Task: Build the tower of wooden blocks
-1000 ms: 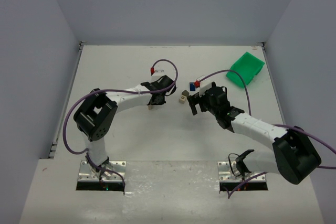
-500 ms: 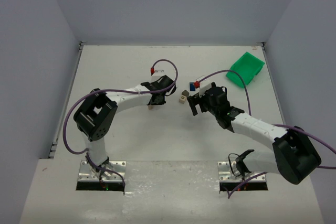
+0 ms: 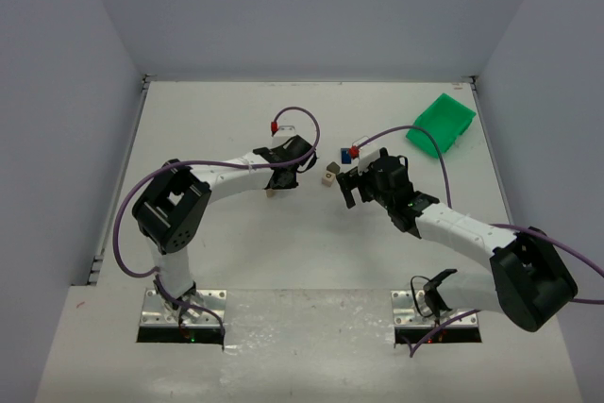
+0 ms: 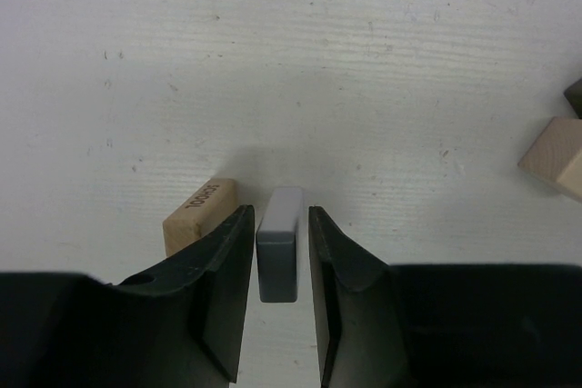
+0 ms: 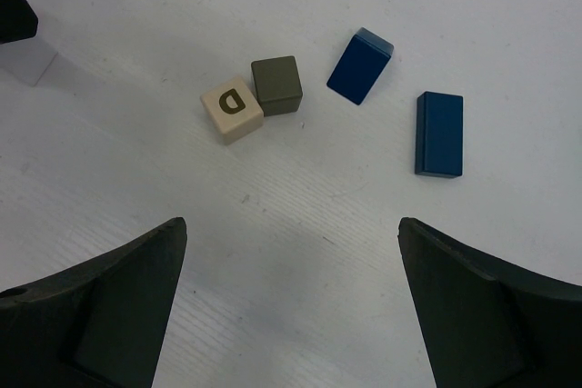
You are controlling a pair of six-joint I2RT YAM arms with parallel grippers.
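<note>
The left gripper (image 4: 277,215) is straddling a grey block (image 4: 278,256), jaws standing slightly apart, with a tan block (image 4: 198,215) just outside its left finger. No tower is standing yet. The right gripper (image 5: 291,243) is hovering wide open with blue blocks (image 5: 360,65) ahead of its fingers, so the next move probably calls for a square stack.

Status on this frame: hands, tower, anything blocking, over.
Left hand straddles grey block beside tan block, grip unclear. Right hand open above four loose blocks. No stack visible; nothing obstructing.

1 green plastic bin (image 3: 441,122), set askew, far right corner of the table. 1 white tabletop (image 3: 311,243), faintly scuffed. Pale grey walls (image 3: 311,7) on 3 sides.
</note>
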